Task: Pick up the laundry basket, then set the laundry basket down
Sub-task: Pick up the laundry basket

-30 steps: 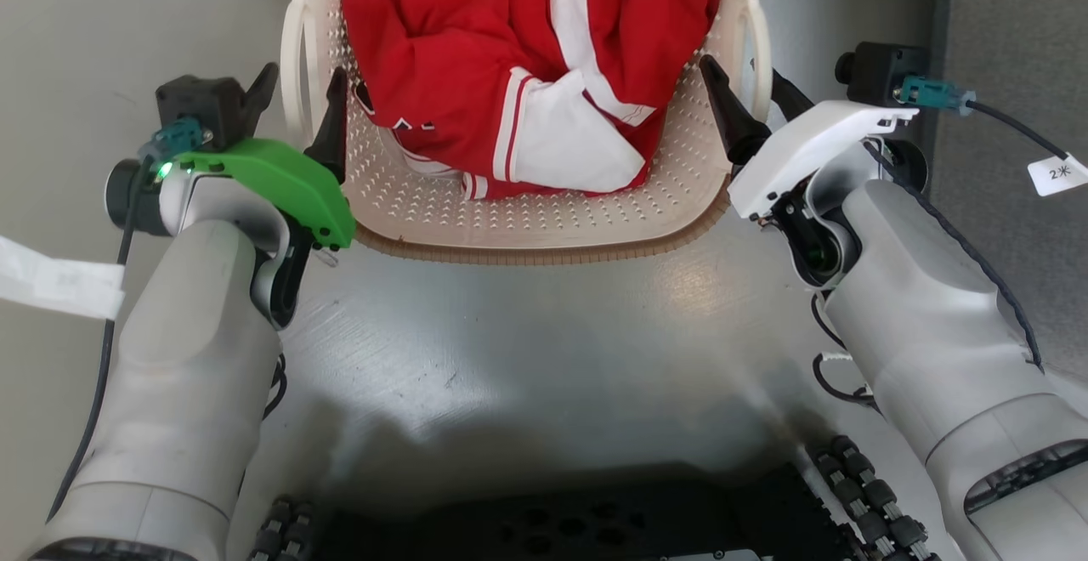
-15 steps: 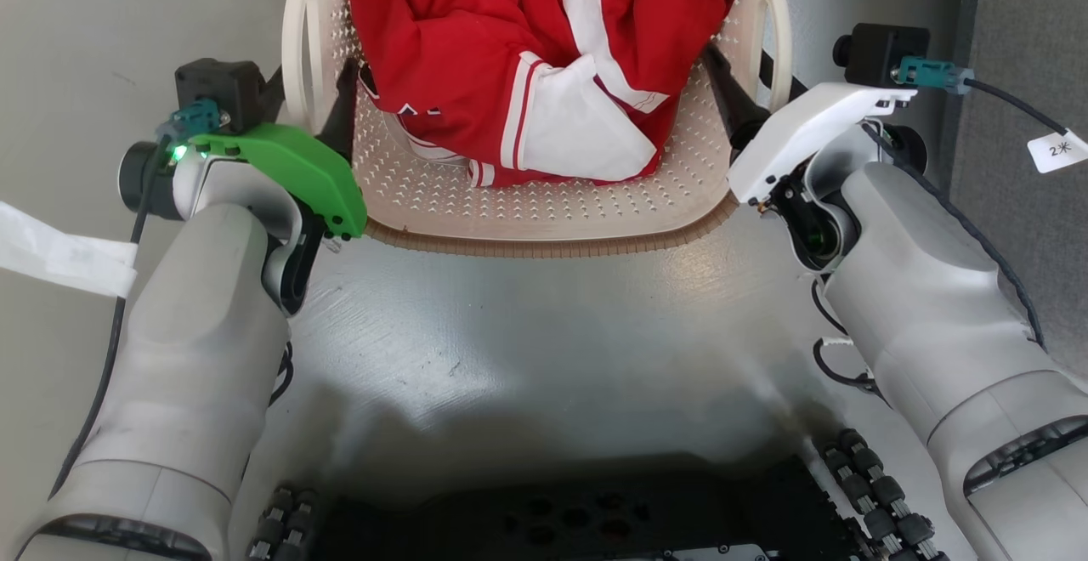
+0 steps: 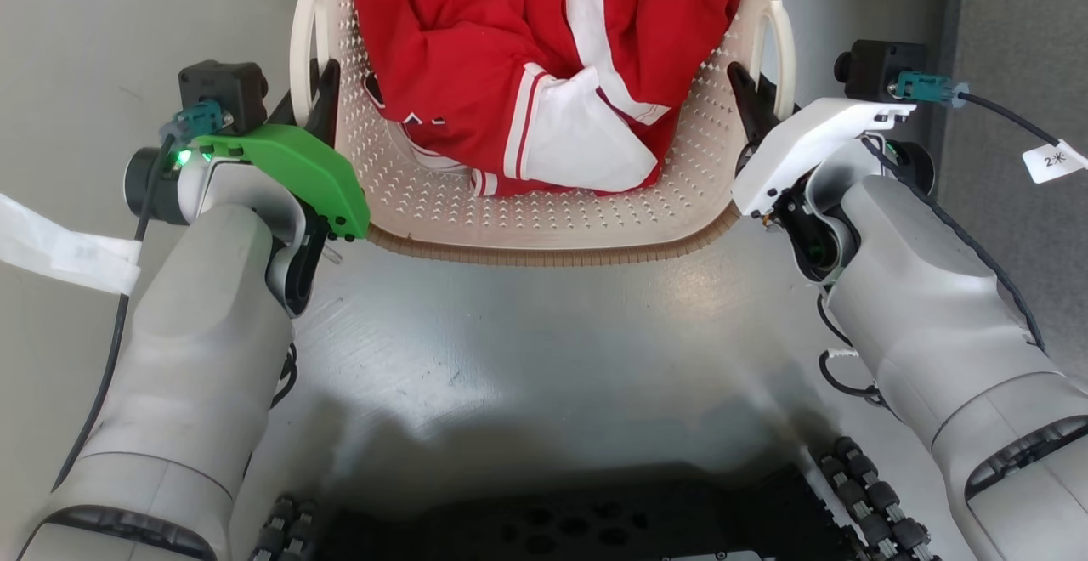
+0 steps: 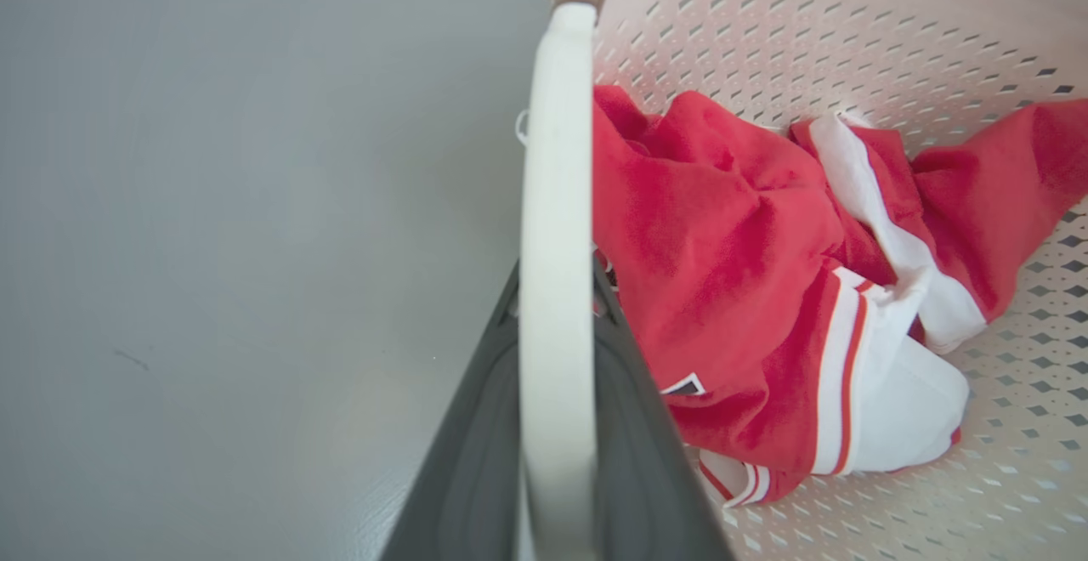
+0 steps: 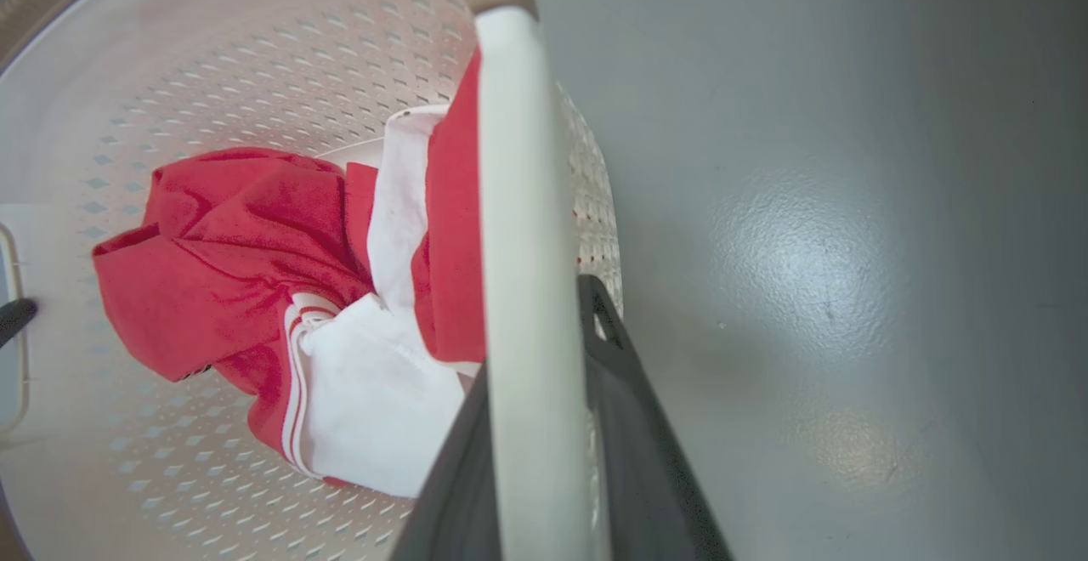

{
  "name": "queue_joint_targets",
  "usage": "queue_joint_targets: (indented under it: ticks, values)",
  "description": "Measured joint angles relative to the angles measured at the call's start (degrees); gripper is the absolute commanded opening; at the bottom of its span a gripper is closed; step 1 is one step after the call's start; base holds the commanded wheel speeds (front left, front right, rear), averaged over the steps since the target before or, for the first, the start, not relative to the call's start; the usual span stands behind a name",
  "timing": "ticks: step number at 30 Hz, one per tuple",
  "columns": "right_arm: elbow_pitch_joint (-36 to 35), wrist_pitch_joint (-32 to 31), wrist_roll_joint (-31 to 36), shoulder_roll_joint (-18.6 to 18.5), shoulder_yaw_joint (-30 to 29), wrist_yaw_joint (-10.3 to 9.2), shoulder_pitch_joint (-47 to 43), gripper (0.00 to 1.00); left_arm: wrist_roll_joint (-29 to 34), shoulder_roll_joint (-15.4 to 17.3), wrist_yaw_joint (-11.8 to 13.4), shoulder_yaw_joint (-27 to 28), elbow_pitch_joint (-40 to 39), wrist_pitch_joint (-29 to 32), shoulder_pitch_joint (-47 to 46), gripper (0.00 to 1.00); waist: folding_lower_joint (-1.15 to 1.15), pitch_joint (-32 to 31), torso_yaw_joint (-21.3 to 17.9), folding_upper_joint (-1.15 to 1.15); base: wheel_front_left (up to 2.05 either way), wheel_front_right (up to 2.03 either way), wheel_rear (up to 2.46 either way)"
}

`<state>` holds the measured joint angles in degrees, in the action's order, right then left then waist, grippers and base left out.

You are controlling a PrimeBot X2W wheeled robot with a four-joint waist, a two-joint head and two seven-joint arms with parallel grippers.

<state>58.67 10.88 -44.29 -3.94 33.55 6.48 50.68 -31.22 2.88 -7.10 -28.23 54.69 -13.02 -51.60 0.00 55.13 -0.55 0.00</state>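
Note:
The laundry basket (image 3: 544, 221) is cream-white with perforated walls and a brown rim, and sits at the top centre of the head view. It holds a crumpled red and white garment (image 3: 527, 76). My left gripper (image 3: 308, 102) is shut on the basket's white left handle (image 3: 299, 42). In the left wrist view that handle (image 4: 557, 161) runs straight up between the two dark fingers of my left gripper (image 4: 557, 276). My right gripper (image 3: 759, 98) is shut on the right handle (image 3: 784, 38). The right handle (image 5: 518, 204) likewise lies between the fingers of my right gripper (image 5: 535, 323).
Grey glossy floor (image 3: 544, 357) lies under and around the basket. My dark wheeled base (image 3: 552, 518) fills the bottom edge. A darker grey strip (image 3: 1020, 34) runs along the right side. A white paper strip (image 3: 59, 251) hangs by my left forearm.
Both grippers have barely moved, but their fingers have narrowed from spread apart to shut around the two handles. The basket has shifted slightly in the picture.

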Motion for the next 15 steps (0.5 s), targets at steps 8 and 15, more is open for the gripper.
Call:
queue_joint_targets:
  ticks: [8, 15]
  values:
    - [0.5, 0.2, -2.2, -0.1, 2.6, -0.01, -0.5, 0.00, -2.8, 0.0, 0.0, -1.5, 2.2, -0.2, 0.3, 0.00, 0.00, -3.5, -0.3, 0.00, 0.00, 0.00, 0.00]
    - [1.0, 0.1, -4.7, -0.1, 4.6, -0.02, -1.9, 0.00, -5.0, -0.1, 0.0, -2.9, 4.0, 0.3, 1.8, 0.00, 0.00, -7.9, -0.7, 0.00, 0.00, 0.00, 0.00]
